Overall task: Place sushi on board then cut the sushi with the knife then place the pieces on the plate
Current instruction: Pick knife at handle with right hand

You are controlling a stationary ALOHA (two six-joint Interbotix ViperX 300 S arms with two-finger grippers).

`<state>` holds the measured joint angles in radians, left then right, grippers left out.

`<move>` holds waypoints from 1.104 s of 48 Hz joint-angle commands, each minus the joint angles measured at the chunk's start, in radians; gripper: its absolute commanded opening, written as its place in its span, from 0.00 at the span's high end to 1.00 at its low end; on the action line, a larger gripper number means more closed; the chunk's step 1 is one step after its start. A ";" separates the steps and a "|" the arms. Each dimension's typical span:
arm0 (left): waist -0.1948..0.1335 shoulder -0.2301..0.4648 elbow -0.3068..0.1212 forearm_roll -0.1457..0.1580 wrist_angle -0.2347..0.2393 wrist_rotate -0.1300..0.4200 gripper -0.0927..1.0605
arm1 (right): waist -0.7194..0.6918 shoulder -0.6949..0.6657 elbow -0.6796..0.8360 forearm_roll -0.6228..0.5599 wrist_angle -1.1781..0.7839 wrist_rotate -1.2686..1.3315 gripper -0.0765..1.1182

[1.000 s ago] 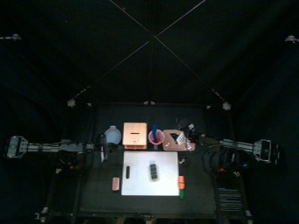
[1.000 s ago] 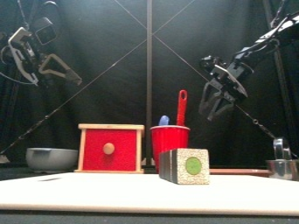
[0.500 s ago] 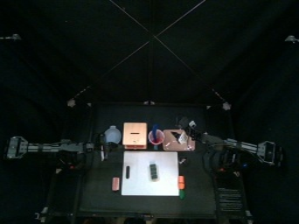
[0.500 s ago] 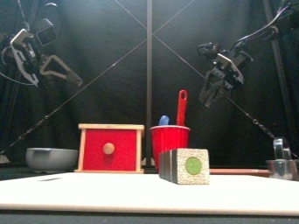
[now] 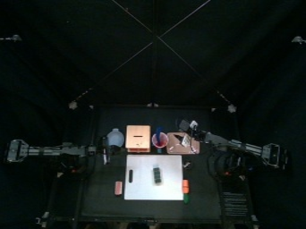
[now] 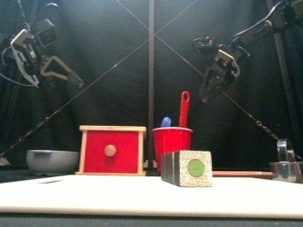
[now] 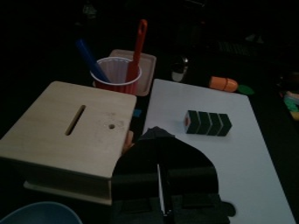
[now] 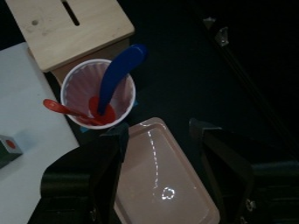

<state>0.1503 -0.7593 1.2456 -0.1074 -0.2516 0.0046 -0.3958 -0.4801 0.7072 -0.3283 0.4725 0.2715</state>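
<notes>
Top view: sushi roll (image 5: 157, 173) lies on white board (image 5: 141, 165); left gripper (image 5: 103, 154) idle off board's left edge, grip unreadable. Front view: right gripper (image 6: 217, 80), splayed, high behind board. Right wrist view: red cup (image 8: 76, 92) ahead; a misaligned descent could clip its rim, toppling it.
</notes>
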 commanded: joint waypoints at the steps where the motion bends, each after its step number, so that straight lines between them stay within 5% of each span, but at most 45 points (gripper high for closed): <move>1: 0.003 0.000 -0.026 0.000 -0.009 0.000 0.94 | -0.006 -0.002 -0.049 0.072 0.012 -0.083 0.18; 30: 0.008 0.002 -0.025 0.000 -0.008 0.002 0.94 | -0.066 0.055 -0.199 0.549 0.172 -0.623 0.18; 53: 0.009 0.002 -0.026 0.000 -0.009 0.000 0.94 | -0.040 0.181 -0.391 0.623 0.357 -0.738 0.18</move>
<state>0.1565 -0.7593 1.2441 -0.1074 -0.2516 0.0046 -0.4449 -0.3007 0.3758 0.2945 0.7931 -0.4633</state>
